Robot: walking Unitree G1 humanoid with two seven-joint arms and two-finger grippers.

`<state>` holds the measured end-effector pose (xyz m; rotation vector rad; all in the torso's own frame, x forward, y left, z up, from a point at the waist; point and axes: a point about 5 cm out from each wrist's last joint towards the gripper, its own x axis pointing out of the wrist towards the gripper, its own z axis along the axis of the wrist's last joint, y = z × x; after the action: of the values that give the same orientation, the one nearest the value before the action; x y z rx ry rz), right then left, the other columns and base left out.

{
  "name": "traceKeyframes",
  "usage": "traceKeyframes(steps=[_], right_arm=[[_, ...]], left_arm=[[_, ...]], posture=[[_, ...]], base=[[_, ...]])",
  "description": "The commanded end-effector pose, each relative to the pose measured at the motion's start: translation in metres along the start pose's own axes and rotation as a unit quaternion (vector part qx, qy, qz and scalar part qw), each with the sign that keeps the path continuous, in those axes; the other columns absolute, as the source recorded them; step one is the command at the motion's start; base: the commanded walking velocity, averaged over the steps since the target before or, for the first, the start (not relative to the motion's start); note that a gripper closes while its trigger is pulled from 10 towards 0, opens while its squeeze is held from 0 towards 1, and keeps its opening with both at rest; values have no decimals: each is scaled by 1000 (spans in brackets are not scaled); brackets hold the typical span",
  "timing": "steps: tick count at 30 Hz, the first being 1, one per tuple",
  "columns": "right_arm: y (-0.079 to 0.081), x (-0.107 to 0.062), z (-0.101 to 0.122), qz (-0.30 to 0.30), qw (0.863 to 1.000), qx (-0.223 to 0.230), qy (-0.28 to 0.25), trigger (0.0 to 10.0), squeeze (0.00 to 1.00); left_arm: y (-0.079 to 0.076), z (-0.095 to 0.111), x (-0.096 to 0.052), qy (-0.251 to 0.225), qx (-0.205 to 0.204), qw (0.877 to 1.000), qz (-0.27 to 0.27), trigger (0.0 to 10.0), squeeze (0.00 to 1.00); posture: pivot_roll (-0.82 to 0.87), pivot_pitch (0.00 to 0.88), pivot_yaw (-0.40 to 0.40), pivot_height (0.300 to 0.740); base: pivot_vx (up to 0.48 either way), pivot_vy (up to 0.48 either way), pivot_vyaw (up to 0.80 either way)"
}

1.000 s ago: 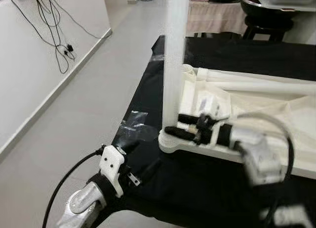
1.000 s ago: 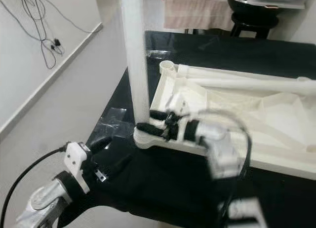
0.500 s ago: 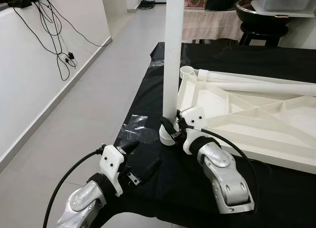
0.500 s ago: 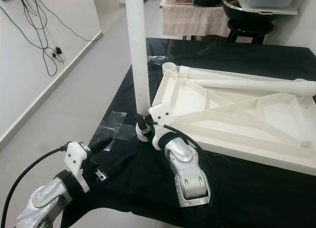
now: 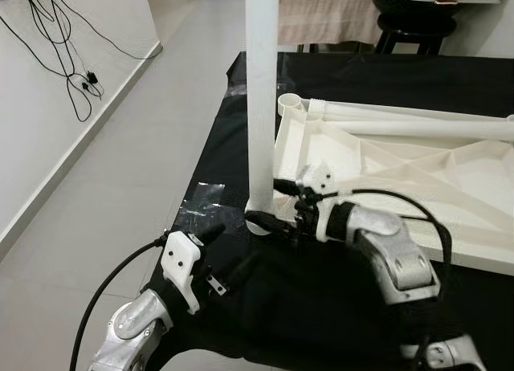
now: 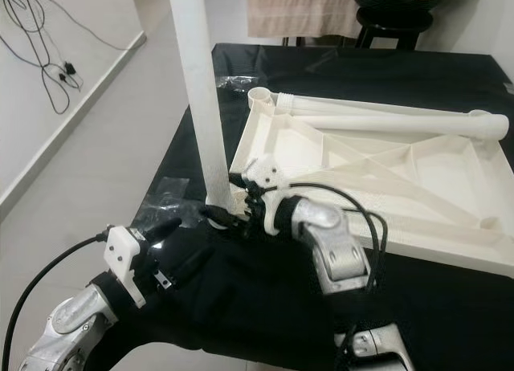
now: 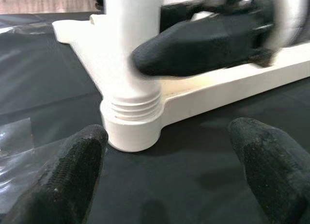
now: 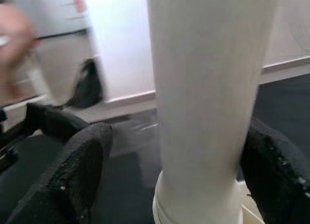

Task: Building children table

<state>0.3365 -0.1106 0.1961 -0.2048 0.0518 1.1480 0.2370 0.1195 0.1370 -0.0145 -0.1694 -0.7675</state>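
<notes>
A white tabletop [image 5: 482, 252] lies upside down on the black-covered table. One white leg [image 5: 262, 82] stands upright in its near-left corner socket [image 7: 131, 129], with threads showing at the joint. My right gripper [image 5: 269, 202] reaches in from the right and straddles the base of this leg. One finger [image 8: 85, 161] shows a gap to the leg, so the gripper is open. A second leg [image 5: 418, 128] lies across the tabletop's far side. My left gripper [image 5: 233, 249] hovers low over the cloth, open, pointing at the socket.
Crumpled clear plastic [image 5: 201, 198] lies on the cloth by the table's left edge. Grey floor and a white wall with hanging cables [image 5: 56, 58] are to the left. A dark stool [image 5: 405, 30] and a cloth-draped table stand behind.
My right arm has stayed at the leg's base, on its right side, and has shifted only slightly. The left arm has held still. The camera shifted.
</notes>
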Motion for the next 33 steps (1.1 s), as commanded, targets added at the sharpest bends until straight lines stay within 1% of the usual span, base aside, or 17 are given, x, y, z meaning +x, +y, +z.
traceKeyframes(steps=[1,4,5,10,15,19,20,21,22,23,25,26,28,29,30,31,33], right_arm=[[5,5,-8,51,999,14,6,10000,0],[2,6,-6,86,996,23,9,10000,0],[-3,6,-5,103,994,31,12,0,0],[-7,4,-5,112,993,37,15,0,0],[-12,-11,-21,96,994,54,24,0,0],[-12,-15,-26,85,994,58,27,0,0],[-13,-23,-35,44,997,60,37,0,0],[-13,-23,-35,44,997,60,37,0,0],[-12,-31,-50,-54,994,68,60,0,0],[-11,-36,-64,-187,975,89,81,0,0],[-11,-36,-64,-187,975,89,81,0,0],[-8,-43,-74,-364,919,115,94,0,0],[-8,-43,-74,-364,919,115,94,0,0],[23,-35,-75,-390,909,79,125,0,0],[23,-35,-75,-390,909,79,125,0,0],[38,-29,-71,-398,905,102,109,0,0],[47,-18,-71,-344,927,116,94,0,0]], left_arm=[[-2,-5,-3,11,-6,1000,0,10000,0],[-2,-5,-4,12,-6,1000,0,10000,0],[-3,-5,-4,12,-5,1000,0,10000,0],[-4,-4,-4,11,-5,1000,0,10000,0],[-4,-3,-6,13,14,1000,13,10000,0],[-4,-2,-8,14,22,999,22,10000,0],[-5,-2,-10,17,30,999,34,10000,0],[-5,-2,-10,17,30,999,34,10000,0],[-6,-1,-15,19,30,998,46,10000,0],[-8,-1,-20,21,27,998,52,10000,0],[-8,-1,-20,21,27,998,52,10000,0],[-9,-1,-23,23,25,998,55,10000,0],[-9,-1,-23,23,25,998,55,10000,0],[-9,-1,-25,27,15,998,52,10000,0],[-9,-1,-25,27,15,998,52,10000,0],[-10,-3,-26,31,2,998,46,10000,0],[-12,-7,-26,40,-21,999,23,10000,0]], posture=[[31,132,26,740],[33,131,26,740],[38,135,24,740],[39,138,24,740],[35,142,24,740],[27,145,28,740],[19,148,32,740],[19,148,32,740],[16,152,29,740],[17,152,24,740],[17,152,24,740],[15,153,24,740],[15,153,24,740],[3,159,50,740],[3,159,50,740],[-22,131,69,740],[5,122,60,740]], base=[[0,0,0],[0,0,0],[0,0,0],[0,0,0],[0,0,0],[0,0,0],[0,0,0],[0,0,0],[0,0,0],[0,0,0],[0,0,0],[0,0,0],[0,0,0],[0,0,0],[0,0,0],[0,0,0],[0,0,0]])
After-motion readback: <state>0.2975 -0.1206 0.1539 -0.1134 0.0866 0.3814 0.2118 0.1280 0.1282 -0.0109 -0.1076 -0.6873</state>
